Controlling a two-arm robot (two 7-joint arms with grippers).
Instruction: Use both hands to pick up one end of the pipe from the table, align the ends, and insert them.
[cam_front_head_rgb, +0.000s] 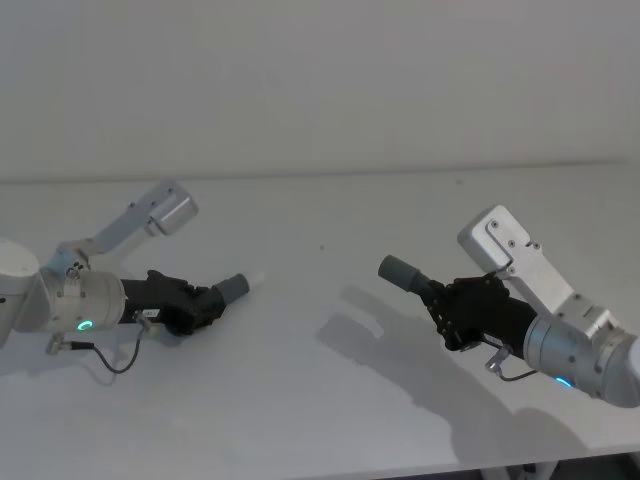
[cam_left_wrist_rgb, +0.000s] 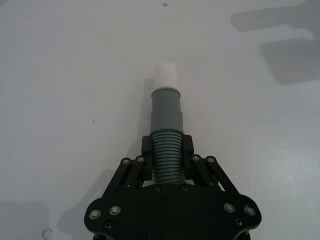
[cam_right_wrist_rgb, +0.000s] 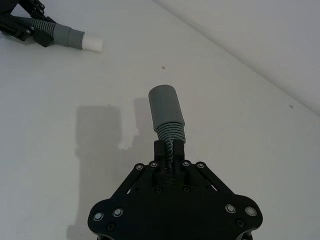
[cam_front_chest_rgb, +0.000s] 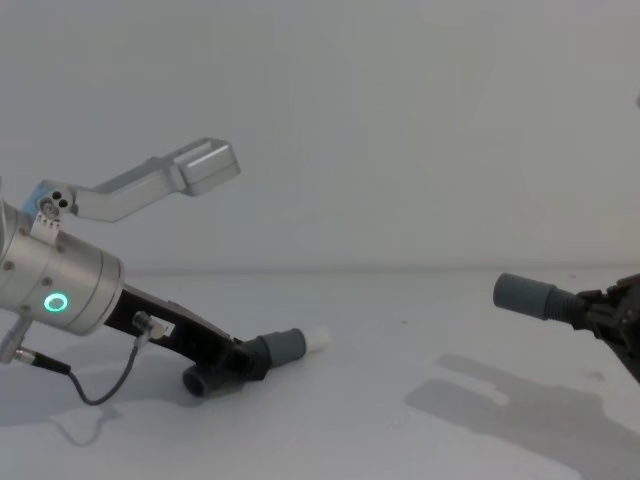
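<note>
Pipe ends (cam_front_head_rgb: 236, 287) apart; left gripper (cam_front_head_rgb: 211, 302), right gripper (cam_front_head_rgb: 441, 296)

Note for you: the left gripper (cam_left_wrist_rgb: 167, 146) reads matte black, dotted with silver screw heads (cam_left_wrist_rgb: 115, 210); the right gripper (cam_right_wrist_rgb: 169, 150) matches. The left hose piece (cam_left_wrist_rgb: 167, 162) is grey with fine ribbing, lighter on the ridges. The left cuff (cam_left_wrist_rgb: 166, 112) is plain darker grey and its tip (cam_left_wrist_rgb: 165, 76) is white. The right hose piece (cam_right_wrist_rgb: 170, 131) has the same ribbed grey; the right cuff (cam_right_wrist_rgb: 165, 104) is smooth uniform grey. The left wrist (cam_front_chest_rgb: 75, 270) is silver and its ring light (cam_front_chest_rgb: 55, 302) is green. The table (cam_front_head_rgb: 320, 420) you see is plain matte white, unpatterned.
</note>
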